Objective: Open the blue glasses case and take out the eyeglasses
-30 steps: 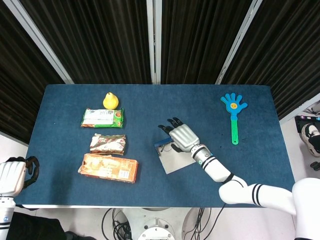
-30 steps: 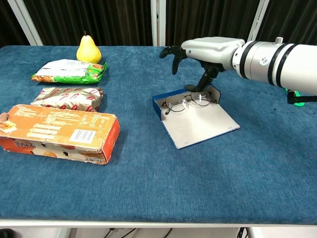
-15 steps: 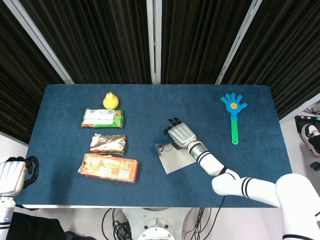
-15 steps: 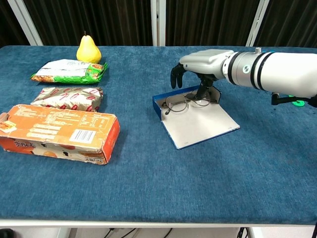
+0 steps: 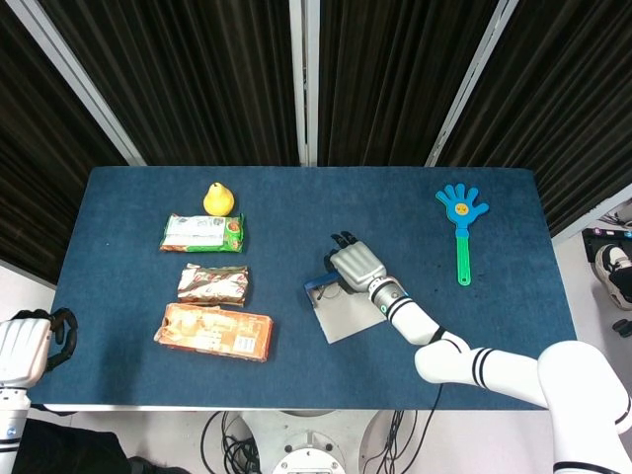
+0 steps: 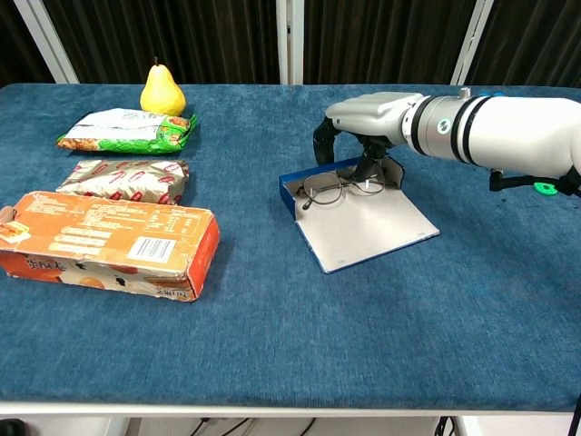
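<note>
The blue glasses case (image 6: 368, 229) lies open mid-table, its pale lid flat toward the front; it also shows in the head view (image 5: 344, 316). Thin-framed eyeglasses (image 6: 338, 189) rest in the case's shallow blue tray. My right hand (image 6: 368, 116) hovers low over the tray's far side, fingers arched down behind the case and the thumb reaching down by the right lens. Nothing is lifted; the glasses lie in the tray. From the head view the right hand (image 5: 355, 267) hides most of the glasses. My left hand (image 5: 24, 350) hangs off the table's front-left corner, holding nothing.
An orange box (image 6: 104, 241), a brown snack pack (image 6: 127, 179), a green packet (image 6: 127, 129) and a yellow pear (image 6: 162, 89) line the left side. A blue hand-shaped clapper (image 5: 462, 222) lies far right.
My right hand has dropped lower and drawn in over the case, its fingers curling down behind it. The glasses, the case and the left hand have stayed put.
</note>
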